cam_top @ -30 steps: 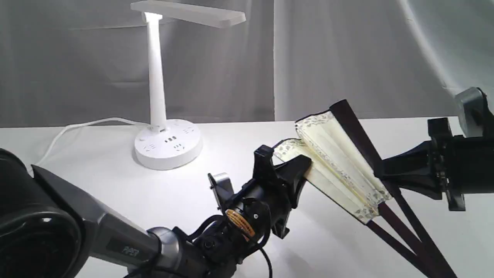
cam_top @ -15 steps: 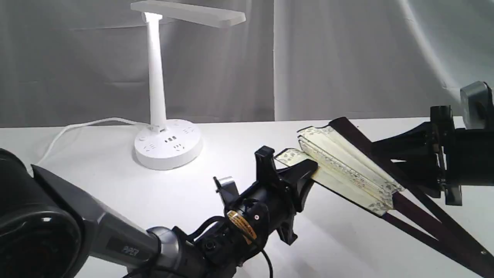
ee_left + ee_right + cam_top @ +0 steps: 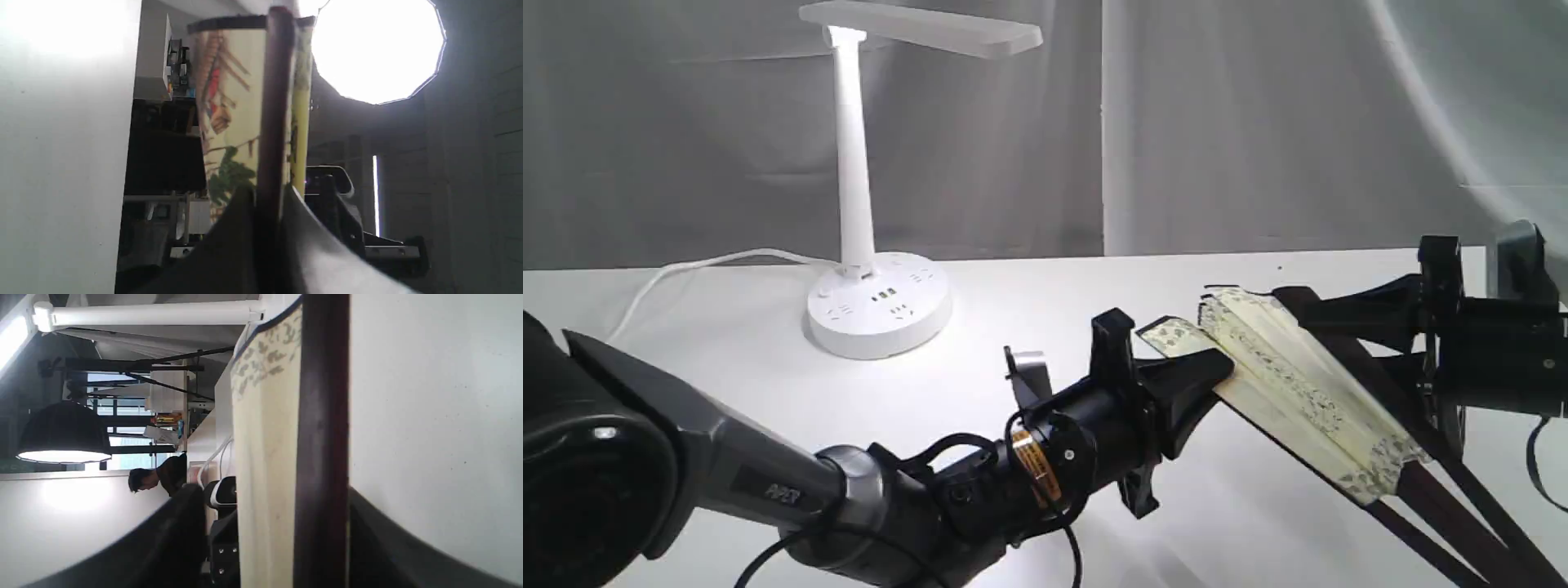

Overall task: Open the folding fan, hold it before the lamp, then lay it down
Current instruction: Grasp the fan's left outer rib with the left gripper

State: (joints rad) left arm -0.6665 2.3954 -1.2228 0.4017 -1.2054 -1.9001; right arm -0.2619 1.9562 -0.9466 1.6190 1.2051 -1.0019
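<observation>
Left hand [image 3: 1213,377]: closed tight on one dark guard of the folding fan [image 3: 1298,384], toward its bordered outer end.

Right hand [image 3: 1327,331]: fingers spread. The other guard lies against one finger, with a clear gap to the opposite finger.

Fan: partly spread, pleats bunched, tilted low above the surface [image 3: 727,384] at the right front. Its ribs run out at the exterior view's lower right corner.

The lamp [image 3: 854,163] stands at the left rear, well apart from the fan. Open surface lies between its round base and the left hand. Its cord [image 3: 686,265] trails off leftward.
</observation>
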